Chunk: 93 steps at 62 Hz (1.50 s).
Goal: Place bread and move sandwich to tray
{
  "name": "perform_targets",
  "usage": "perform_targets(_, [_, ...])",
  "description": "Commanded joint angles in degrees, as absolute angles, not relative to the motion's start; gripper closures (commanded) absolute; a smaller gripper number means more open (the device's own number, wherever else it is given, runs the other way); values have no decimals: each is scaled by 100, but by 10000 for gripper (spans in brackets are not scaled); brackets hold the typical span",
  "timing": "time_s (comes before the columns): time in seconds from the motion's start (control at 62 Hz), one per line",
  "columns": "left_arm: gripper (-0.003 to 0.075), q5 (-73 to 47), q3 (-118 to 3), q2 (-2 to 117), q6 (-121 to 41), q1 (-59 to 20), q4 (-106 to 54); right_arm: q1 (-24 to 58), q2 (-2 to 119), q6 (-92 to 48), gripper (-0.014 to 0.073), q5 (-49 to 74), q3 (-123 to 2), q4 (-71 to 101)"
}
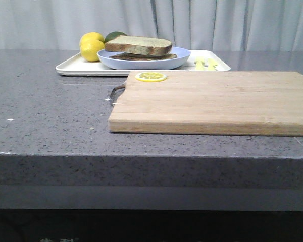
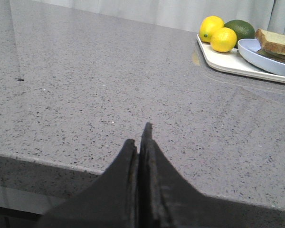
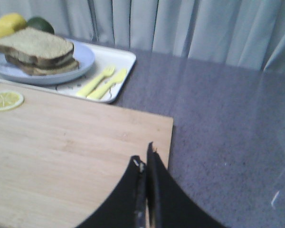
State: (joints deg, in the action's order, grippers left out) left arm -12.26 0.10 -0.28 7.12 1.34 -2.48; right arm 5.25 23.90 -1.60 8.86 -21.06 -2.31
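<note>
Bread (image 1: 138, 45): thick pale slice, brown crust; lies flat atop the sandwich (image 1: 143, 56)
Sandwich: darker lower slice beneath; sits on a round light-blue plate (image 1: 182, 57)
Tray (image 1: 70, 66): shallow, white, rectangular; carries the plate

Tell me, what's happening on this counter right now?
Nothing is being handled at the moment. The sandwich on its blue plate already sits in the white tray, beside two lemons. The wooden cutting board holds only a lemon slice. The left end effector and right end effector are both shut and empty, back near the counter's front.
</note>
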Motion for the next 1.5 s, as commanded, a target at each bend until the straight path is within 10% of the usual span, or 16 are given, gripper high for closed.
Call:
perform_targets(0.0, [738,-756,29,-142,772,147,-302,360,2099,-251,704,-109,-1958,-255])
perform_targets(0.468, [738,-756,29,-142,772,147,-302,-86,-179,-690,704,194,144,849])
perform_targets(1.485, [738,-745,29,-142,772,147,-302,-96,-180,-698,704,296,138,805])
